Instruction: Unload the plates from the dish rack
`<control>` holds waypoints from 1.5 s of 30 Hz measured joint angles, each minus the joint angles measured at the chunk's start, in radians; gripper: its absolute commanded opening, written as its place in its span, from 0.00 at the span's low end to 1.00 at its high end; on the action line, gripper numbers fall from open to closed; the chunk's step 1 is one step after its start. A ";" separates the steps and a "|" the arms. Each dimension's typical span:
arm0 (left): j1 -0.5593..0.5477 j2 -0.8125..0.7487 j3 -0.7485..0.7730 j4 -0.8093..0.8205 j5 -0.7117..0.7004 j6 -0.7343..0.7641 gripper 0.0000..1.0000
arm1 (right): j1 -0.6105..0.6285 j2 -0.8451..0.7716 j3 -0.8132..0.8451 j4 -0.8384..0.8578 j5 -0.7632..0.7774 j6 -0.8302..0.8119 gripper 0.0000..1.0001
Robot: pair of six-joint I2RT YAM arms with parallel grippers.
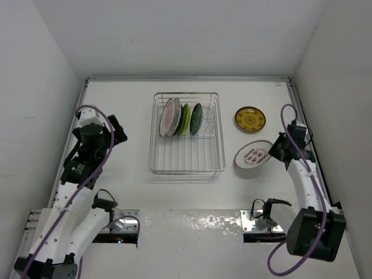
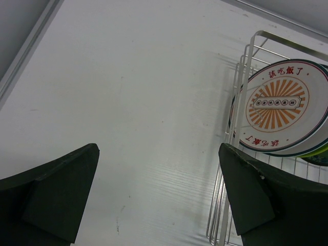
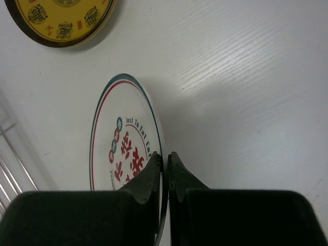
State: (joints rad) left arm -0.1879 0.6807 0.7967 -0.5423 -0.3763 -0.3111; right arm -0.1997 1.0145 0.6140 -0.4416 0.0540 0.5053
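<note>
The silver wire dish rack [image 1: 186, 172] stands mid-table with plates on edge in its far half: a pale patterned plate [image 1: 169, 116], a lime green one [image 1: 185, 119] and a dark blue-green one [image 1: 196, 118]. A yellow-gold plate [image 1: 250, 119] lies flat on the table right of the rack. My right gripper [image 1: 278, 148] is shut on the rim of the white plate with red marks [image 1: 252, 154], held tilted just above the table; the pinch shows in the right wrist view [image 3: 165, 155]. My left gripper [image 1: 116, 131] is open and empty, left of the rack.
White walls close in the table at left, back and right. In the left wrist view the rack's left wall [image 2: 241, 82] and the pale plate with an orange sunburst [image 2: 279, 105] sit right of the open gripper [image 2: 158, 148]. The yellow plate [image 3: 61, 18] lies beyond the held plate [image 3: 120, 148].
</note>
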 measured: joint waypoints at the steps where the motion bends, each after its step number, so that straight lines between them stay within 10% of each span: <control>1: 0.000 0.000 0.000 0.000 0.000 0.000 1.00 | -0.008 0.001 -0.018 0.022 -0.007 0.014 0.10; 10: 0.000 0.000 0.000 0.000 0.005 0.000 1.00 | -0.029 0.132 -0.105 0.101 0.069 0.038 0.39; 17: 0.000 0.005 0.000 0.000 0.005 0.000 1.00 | -0.021 0.148 -0.051 0.092 0.122 0.037 0.99; 32: 0.000 0.046 0.000 0.000 0.005 0.000 1.00 | 0.701 0.328 0.463 0.034 0.334 0.002 0.86; 45: 0.000 0.050 0.000 0.000 0.007 0.000 1.00 | 0.848 0.932 1.059 -0.097 0.507 -0.027 0.51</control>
State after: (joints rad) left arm -0.1879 0.7311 0.7967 -0.5423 -0.3695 -0.3107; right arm 0.6479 1.9465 1.6726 -0.5388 0.5610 0.4778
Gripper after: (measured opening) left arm 0.999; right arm 0.589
